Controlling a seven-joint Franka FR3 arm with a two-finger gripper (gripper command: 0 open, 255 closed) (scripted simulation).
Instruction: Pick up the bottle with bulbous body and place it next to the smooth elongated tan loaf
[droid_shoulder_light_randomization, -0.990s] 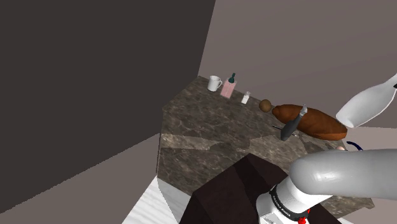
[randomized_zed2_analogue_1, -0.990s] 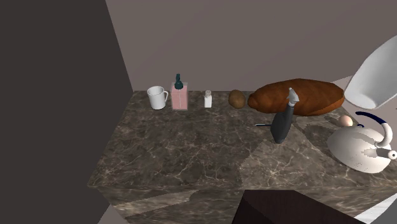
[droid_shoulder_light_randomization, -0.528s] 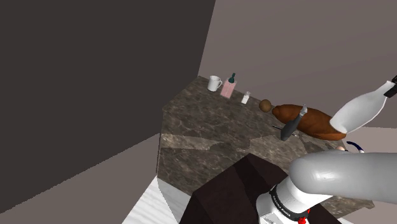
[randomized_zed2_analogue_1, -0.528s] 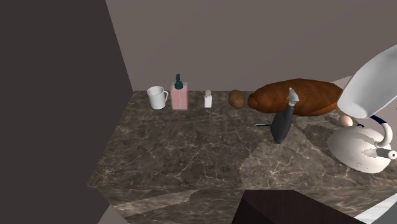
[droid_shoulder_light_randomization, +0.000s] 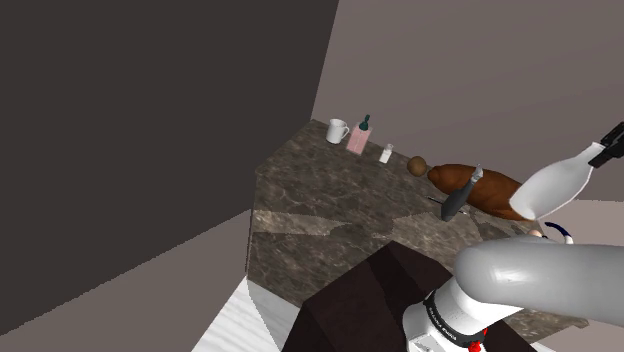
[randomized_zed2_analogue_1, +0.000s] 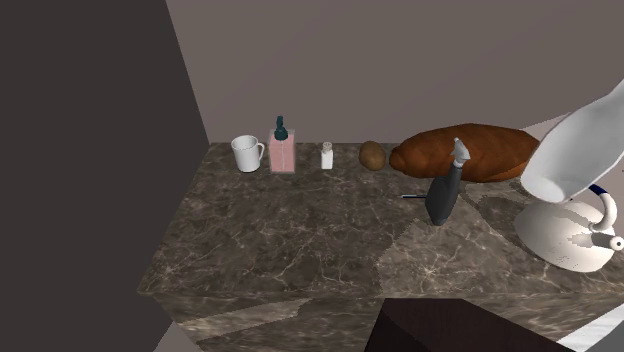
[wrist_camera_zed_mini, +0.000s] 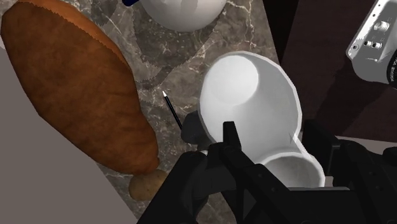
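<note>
White bulbous bottle (randomized_zed2_analogue_1: 577, 150) up in the air, black gripper (wrist_camera_zed_mini: 273, 147) clamped on its neck

So the second exterior view has the bottle tilted, fat end down, hanging over the white kettle (randomized_zed2_analogue_1: 566, 236) right by the end of the long brown loaf (randomized_zed2_analogue_1: 465, 152), clear of the dark marble counter (randomized_zed2_analogue_1: 280, 250). The shoulder view catches the gripper at the narrow end, up by that picture's right edge. The wrist view is the useful one: both fingers squeeze the neck, and you look down the plain white body to its round flat base. It also shows a thin dark stick (wrist_camera_zed_mini: 172, 109) lying on the counter between the loaf and the bottle. A dark grey spray bottle (randomized_zed2_analogue_1: 445, 185) stands in front of the loaf.
</note>
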